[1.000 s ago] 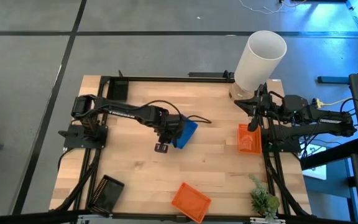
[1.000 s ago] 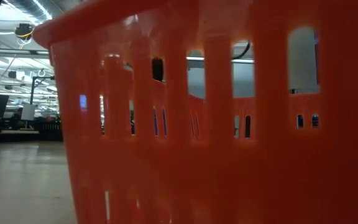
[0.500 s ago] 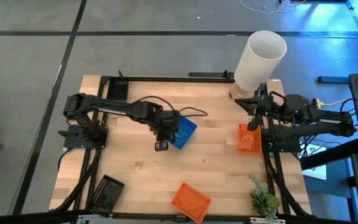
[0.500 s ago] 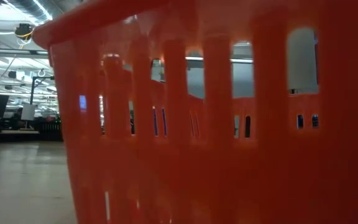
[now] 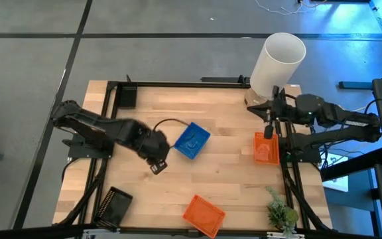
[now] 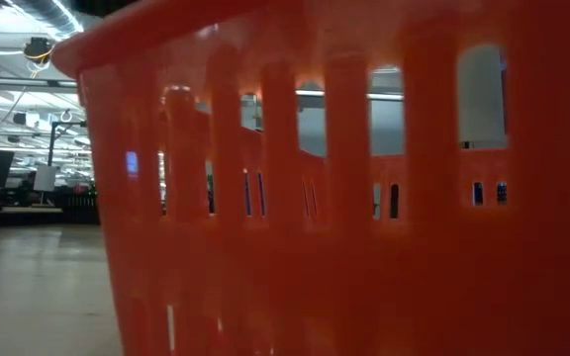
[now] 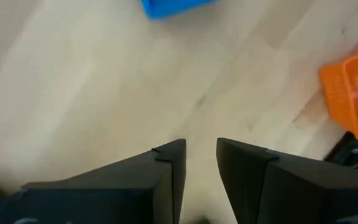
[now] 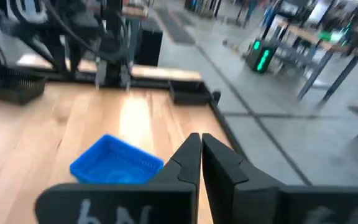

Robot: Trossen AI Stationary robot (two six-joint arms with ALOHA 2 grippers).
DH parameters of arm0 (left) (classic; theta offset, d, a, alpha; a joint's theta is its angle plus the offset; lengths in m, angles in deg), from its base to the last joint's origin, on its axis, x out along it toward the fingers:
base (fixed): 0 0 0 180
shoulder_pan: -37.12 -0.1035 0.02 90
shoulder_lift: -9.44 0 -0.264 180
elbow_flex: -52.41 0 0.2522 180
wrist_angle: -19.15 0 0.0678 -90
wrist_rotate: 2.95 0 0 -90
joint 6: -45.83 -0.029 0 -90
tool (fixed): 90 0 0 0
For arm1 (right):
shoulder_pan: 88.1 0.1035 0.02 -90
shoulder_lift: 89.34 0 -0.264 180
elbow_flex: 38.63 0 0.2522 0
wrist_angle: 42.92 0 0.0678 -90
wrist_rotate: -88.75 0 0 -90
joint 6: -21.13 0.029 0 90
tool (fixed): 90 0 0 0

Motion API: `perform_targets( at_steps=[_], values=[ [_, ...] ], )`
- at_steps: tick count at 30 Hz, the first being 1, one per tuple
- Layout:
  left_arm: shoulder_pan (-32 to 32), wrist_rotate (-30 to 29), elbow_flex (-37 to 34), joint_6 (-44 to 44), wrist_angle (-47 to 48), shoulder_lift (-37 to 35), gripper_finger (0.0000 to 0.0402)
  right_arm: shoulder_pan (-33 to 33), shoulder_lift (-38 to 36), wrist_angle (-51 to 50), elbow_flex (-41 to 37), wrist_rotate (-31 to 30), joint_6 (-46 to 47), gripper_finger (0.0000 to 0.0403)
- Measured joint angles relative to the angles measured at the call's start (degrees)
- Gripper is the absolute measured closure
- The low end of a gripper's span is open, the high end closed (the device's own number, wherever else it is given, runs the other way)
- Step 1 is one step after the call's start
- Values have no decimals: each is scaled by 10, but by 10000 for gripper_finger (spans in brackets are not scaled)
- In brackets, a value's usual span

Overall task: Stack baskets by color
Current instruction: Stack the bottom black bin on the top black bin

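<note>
Baskets [image 5: 193, 140] scattered; white cylinder [image 5: 277, 63] behind

A small blue perforated plastic basket [image 5: 192, 140] lies mid-frame, just right of my left gripper [image 5: 156, 166]. An orange perforated plastic basket [image 5: 265, 147] sits centre right, below my right gripper [image 5: 268, 115]. Another orange basket [image 5: 203, 215] lies bottom centre, probably flat; a black perforated basket [image 5: 113, 206] sits lower left.

A large industrial lab or workshop hall is showing: grey concrete floor [image 5: 32, 99] surrounding a framed wooden table [image 5: 224, 179], ceiling strip lights [image 6: 67, 15] running overhead, workbenches [image 8: 309, 37] standing beyond.
</note>
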Motion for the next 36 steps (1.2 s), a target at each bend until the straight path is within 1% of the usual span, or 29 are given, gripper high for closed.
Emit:
perform_targets(
  at_steps=[3, 7, 11, 13, 16, 18, 21, 25, 29, 36],
  values=[
    [47, -1, 0, 113, 36, 1, 320, 0, 37, -21, 36, 25, 5, 386],
    [111, -1, -6, 240, 41, 0, 320, 0, 80, -27, 80, 79, 6, 386],
    [185, -1, -25, 351, 40, 0, 320, 0, 117, -46, 119, 90, 16, 386],
    [224, -1, -39, 399, 28, 0, 320, 0, 132, -48, 133, 90, 23, 386],
    [272, -1, -77, 463, -31, 3, 320, 0, 150, -50, 147, 100, 35, 386],
    [297, -5, -104, 484, -92, 8, 320, 0, 158, -49, 151, 105, 36, 386],
    [327, -6, -141, 489, -177, 9, 320, 0, 167, -45, 155, 105, 36, 386],
    [348, 0, -185, 491, -260, 10, 320, 0, 174, -36, 155, 105, 36, 386],
    [354, -5, -204, 514, -270, 10, 320, 0, 176, -24, 155, 105, 36, 386],
    [364, -5, -222, 520, -267, 10, 320, 0, 176, -19, 155, 105, 53, 386]
  ],
)
